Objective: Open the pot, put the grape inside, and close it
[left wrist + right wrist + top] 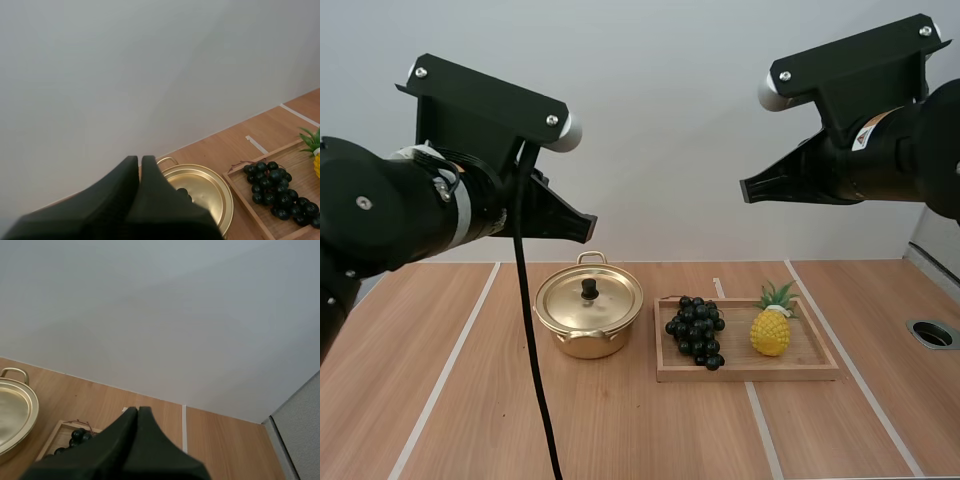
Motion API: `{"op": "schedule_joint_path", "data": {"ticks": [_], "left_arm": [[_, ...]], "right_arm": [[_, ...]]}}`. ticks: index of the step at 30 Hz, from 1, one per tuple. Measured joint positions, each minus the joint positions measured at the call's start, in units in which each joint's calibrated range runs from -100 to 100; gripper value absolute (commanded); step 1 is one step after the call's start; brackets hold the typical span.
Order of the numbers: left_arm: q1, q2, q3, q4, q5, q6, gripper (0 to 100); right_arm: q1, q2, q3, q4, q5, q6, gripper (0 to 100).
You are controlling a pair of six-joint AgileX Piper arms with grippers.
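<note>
High view: both arms hang high over the counter (470,400), the left at the upper left of the frame and the right at the upper right, each well above everything below. The left jaws and the right jaws are both pressed together with nothing between them. The gold pot (588,312) sits at lower centre with its lid (588,297) on and a black knob (589,288) in the middle. Just to its right a wooden tray (750,368) holds the bunch of grapes (697,328) at its left end and a toy pineapple (771,328) beside them.

Left wrist view: the left jaws lie together as one dark wedge, aimed over the lidded pot (200,192), with the grapes (277,192) on the tray (245,202) beyond.

Right wrist view: the right jaws are likewise together, above the grapes (75,437), the pot's rim (15,410) nearby.

By my reading no step is done yet and opening the pot comes first. That calls for one arm to part its jaws, descend squarely over the small knob, pinch it and lift the lid clear
</note>
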Motion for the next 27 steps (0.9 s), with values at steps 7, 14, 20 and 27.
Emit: {"op": "schedule_joint_path", "data": {"ticks": [7, 14, 20, 27], "left_arm": [[0.09, 2.0, 0.0, -1.0, -1.4, 0.8, 100], [0.12, 6.8, -1.4, -1.1, -1.8, 0.8, 100], [0.12, 17.1, -5.9, -2.2, 1.5, 2.5, 100], [0.12, 32.0, -10.2, -3.2, 5.3, 4.9, 100]], "right_arm": [[-1.1, 0.0, 0.0, 0.0, -0.5, -1.3, 100], [-1.1, 0.0, 0.0, 0.0, -0.5, -1.3, 100], [-1.1, 0.0, 0.0, 1.6, -0.5, -1.3, 100], [-1.1, 0.0, 0.0, 3.1, -0.5, -1.3, 100]]}}
